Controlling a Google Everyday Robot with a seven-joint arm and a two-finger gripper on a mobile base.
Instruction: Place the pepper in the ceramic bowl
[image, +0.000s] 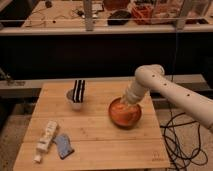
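Observation:
The orange-terracotta ceramic bowl (125, 113) stands on the right half of the wooden table (95, 145). My white arm comes in from the right and bends down over the bowl. The gripper (127, 102) is above the bowl, at its back part. The pepper does not show apart from the bowl's orange inside; I cannot tell whether it is held or lying in the bowl.
A small pale grey cup (75, 102) with a black-and-white striped piece (78, 91) stands left of the bowl. A white bottle (45, 138) and a blue cloth-like item (63, 145) lie at the front left. Cables hang at the right of the table.

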